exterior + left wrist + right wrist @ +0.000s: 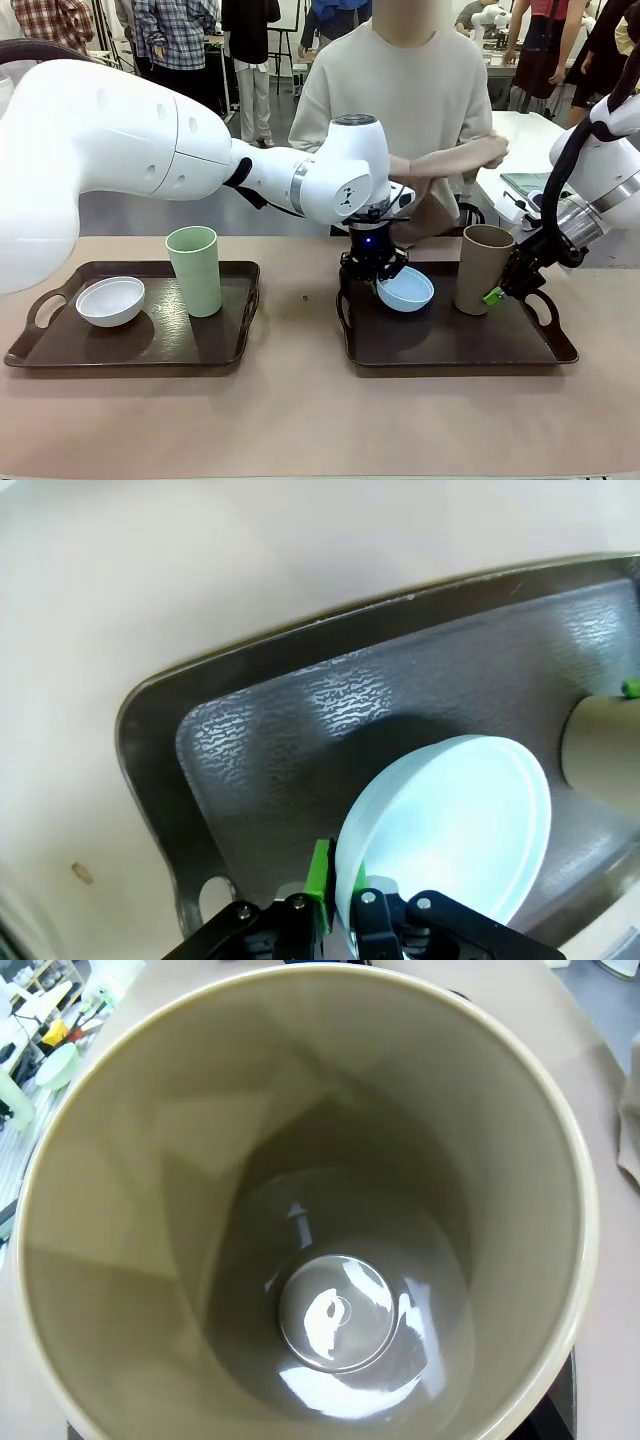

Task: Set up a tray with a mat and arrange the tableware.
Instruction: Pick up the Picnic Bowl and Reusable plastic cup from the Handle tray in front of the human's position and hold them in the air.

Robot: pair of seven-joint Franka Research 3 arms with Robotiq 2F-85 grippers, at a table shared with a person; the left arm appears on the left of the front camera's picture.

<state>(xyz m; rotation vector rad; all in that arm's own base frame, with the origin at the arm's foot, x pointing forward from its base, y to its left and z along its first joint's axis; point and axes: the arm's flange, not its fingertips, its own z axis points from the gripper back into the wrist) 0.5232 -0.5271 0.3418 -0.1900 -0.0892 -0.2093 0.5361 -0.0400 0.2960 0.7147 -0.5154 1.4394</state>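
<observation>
- Two trays are on the table, and the left tray (190,340) already carries a white bowl (110,300) and a green tumbler (195,270).
- Your left claw (374,270) pinches the blue bowl (406,290) by its rim, tilted, low over the right tray (450,345), far left.
- Brown tumbler (482,268) stands upright at that tray's far right. Your right claw (505,290) is just beside it; spread or gripping, I cannot tell.
- Looks like bowl-placing time: level it, lower it, then let go.
</observation>
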